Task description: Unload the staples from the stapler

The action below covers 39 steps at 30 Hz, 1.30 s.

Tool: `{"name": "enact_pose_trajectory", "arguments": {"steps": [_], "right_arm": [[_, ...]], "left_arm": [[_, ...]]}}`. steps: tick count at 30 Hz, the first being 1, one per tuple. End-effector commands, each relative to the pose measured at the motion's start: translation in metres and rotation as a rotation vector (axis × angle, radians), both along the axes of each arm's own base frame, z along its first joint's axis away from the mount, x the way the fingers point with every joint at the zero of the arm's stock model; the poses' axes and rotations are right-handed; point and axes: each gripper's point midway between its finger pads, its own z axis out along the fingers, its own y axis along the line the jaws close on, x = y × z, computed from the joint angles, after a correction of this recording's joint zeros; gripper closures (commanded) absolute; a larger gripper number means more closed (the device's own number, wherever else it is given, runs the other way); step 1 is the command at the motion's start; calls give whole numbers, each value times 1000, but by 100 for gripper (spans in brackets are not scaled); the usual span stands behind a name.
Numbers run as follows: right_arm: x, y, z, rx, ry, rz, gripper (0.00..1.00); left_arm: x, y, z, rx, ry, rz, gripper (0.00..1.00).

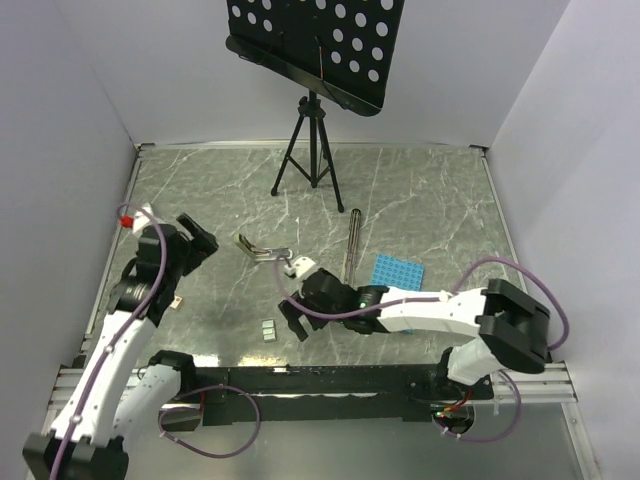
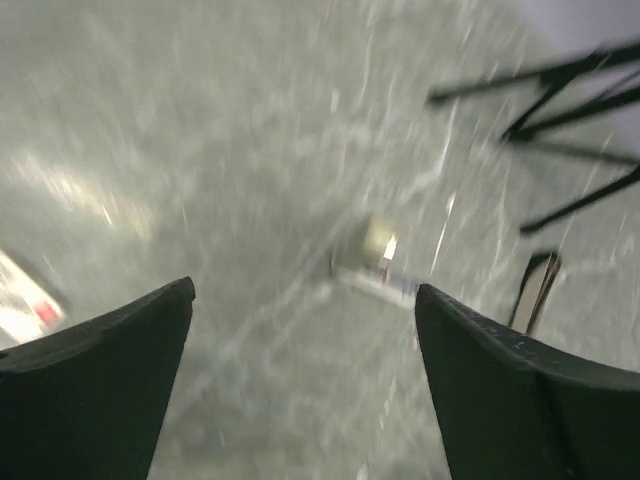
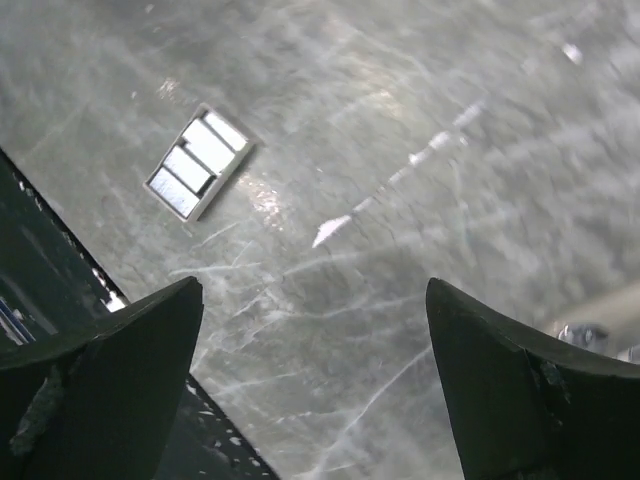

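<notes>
Several staples (image 3: 198, 162) lie flat on the table (image 1: 430, 200) near its front edge, just left of the right tool (image 1: 289, 315), which is spread wide, empty. Stapler (image 1: 262, 248) lies open behind them. Left tool (image 1: 200, 235) also spread, empty.

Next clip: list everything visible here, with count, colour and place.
stapler: one, silvery, opened in a V, centre-left.
staples: one cluster of strips, silvery-grey, near the front edge.
metal bar: one, dark, mid-scene.
tray: one, blue, perforated, right of the bar.
tripod stand: one, black, at the back, carrying a holed board.
table: one, grey marbled.
left gripper: one, black, open, empty, left side.
right gripper: one, black, open, empty, beside the staples.
</notes>
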Motion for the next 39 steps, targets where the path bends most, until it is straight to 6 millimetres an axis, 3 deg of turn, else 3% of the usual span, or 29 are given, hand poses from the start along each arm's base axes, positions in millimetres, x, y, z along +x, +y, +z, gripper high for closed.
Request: {"name": "enact_pose_trajectory", "arguments": {"steps": [1, 2, 3, 4, 6, 13, 18, 26, 30, 34, 39], "right_arm": [[6, -4, 34, 181, 0, -198, 0], [3, -11, 29, 181, -1, -207, 0], [4, -14, 40, 219, -18, -213, 0], [6, -18, 44, 235, -36, -229, 0], [10, -29, 50, 256, -66, -269, 0], [12, -52, 72, 357, -138, -306, 0], [10, -66, 72, 368, -153, -323, 0], [7, -76, 76, 406, -173, -320, 0], [6, -77, 74, 398, -175, -312, 0], [6, -78, 74, 396, -173, -313, 0], [5, -82, 71, 399, -175, -316, 0]], "left_arm": [[-22, -38, -45, -231, 236, -70, 16], [-26, -41, -53, -256, 270, -67, 28], [-35, -45, -66, -297, 330, -55, 43], [-39, -46, -72, -309, 354, -46, 77], [-53, -43, -90, -339, 417, 7, 99], [-98, -52, -140, -498, 561, 103, 99], [-114, -63, -165, -558, 647, 103, 99], [-130, -77, -195, -490, 785, 96, 99], [-134, -90, -200, -450, 832, 69, 99], [-131, -120, -198, -500, 821, -7, 99], [-132, -143, -194, -492, 833, -73, 99]]}}
